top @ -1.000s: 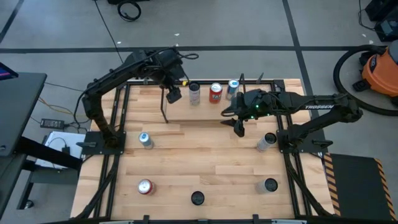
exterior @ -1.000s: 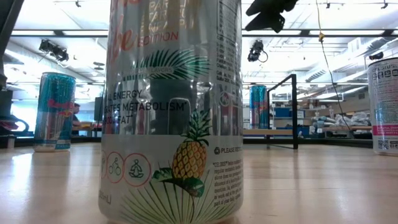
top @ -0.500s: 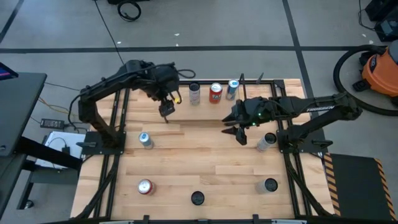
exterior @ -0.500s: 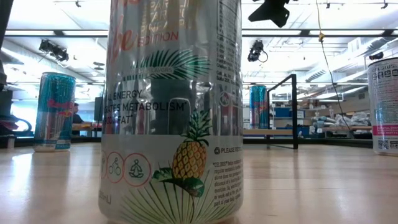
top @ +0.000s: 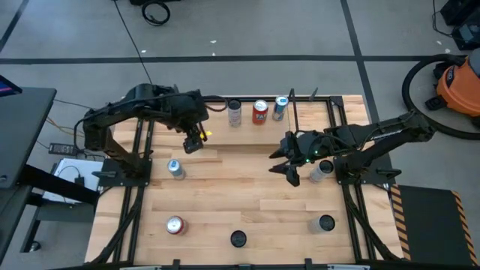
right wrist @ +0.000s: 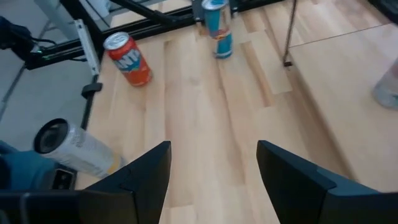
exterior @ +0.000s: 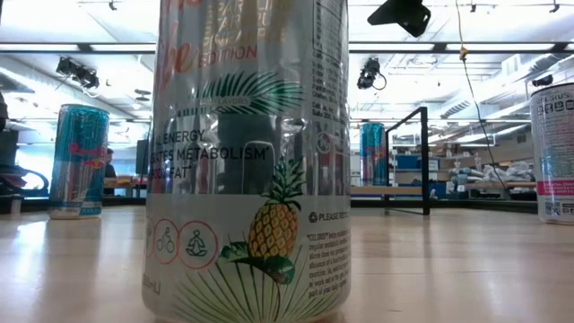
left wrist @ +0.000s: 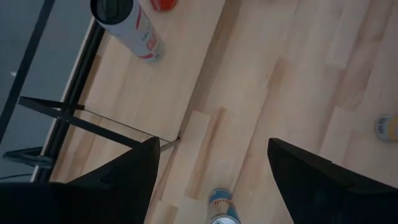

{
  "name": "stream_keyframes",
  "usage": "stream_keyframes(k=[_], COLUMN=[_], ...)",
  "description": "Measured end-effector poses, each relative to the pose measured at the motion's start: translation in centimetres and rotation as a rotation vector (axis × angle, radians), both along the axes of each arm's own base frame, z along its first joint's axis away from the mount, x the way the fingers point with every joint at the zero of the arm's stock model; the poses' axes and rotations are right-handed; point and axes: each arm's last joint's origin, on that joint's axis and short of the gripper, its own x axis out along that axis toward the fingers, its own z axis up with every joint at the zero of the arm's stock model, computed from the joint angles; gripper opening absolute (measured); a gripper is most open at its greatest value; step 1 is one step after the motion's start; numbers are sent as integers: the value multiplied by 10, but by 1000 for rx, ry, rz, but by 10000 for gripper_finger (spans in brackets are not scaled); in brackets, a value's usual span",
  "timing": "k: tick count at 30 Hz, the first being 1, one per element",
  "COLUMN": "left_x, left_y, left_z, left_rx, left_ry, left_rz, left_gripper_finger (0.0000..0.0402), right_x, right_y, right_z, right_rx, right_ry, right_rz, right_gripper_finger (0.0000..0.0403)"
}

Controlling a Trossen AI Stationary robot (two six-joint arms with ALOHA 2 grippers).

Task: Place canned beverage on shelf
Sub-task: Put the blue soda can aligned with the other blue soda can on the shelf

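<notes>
The left tool (top: 192, 141), fingers apart and empty, hangs above the light wood desk (top: 247, 191) just off the left post of the low black-rod shelf (top: 262, 124). A blue-topped silver can (top: 175, 169) stands near it, further from the shelf. Three cans already stand on the shelf board. The right tool (top: 289, 166), likewise spread and empty, hovers just off the shelf's right end, beside a pale can (top: 322, 171). A clean grasp likely means descending square, low on the can. Mid-desk is open; the thin posts are the hazard.

Beyond the table's right edge, on grey floor: orange vacuum (top: 459, 81). Beyond the left edge: dark desk (top: 22, 127), power strip (top: 63, 149).
</notes>
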Motion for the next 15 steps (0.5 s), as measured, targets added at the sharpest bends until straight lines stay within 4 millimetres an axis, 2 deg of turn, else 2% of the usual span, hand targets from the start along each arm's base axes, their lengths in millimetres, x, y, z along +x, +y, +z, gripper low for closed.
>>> stream_keyframes(k=[8, 11, 15], left_x=[-24, -35, -51], left_y=[-12, -16, -21], left_z=[14, 9, -10], left_rx=[28, 9, -19], left_ry=[-72, -66, -26], left_rz=[26, 53, 118], left_gripper_finger=[300, 300, 300], right_x=[1, 2, 2], right_y=[17, 22, 26], right_z=[-9, -9, -10], right_rx=[27, 37, 42], right_ry=[-61, -95, -113], right_rz=[58, 75, 89], right_gripper_finger=[247, 247, 247])
